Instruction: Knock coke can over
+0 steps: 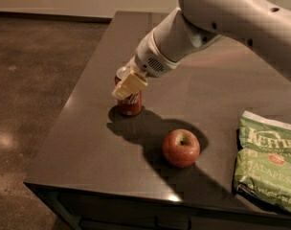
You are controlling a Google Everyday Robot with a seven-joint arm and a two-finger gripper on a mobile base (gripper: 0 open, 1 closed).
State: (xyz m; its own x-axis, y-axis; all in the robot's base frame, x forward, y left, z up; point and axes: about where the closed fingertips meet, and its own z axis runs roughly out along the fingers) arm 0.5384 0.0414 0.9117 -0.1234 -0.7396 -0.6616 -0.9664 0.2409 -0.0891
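Your cream pincer (129, 85) is at the top of the upright red cylindrical coke can (131, 104) on the dark tabletop (88, 143); it is partly open; you cannot tell whether it is closing.

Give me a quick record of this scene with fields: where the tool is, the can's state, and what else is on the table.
tool: at the upper part of the coke can; contact unclear
coke can: upright, near left edge of the table, not yet knocked over
apple: right of the can, nearer the camera, apart from it
chip bag: green, lying at the right edge
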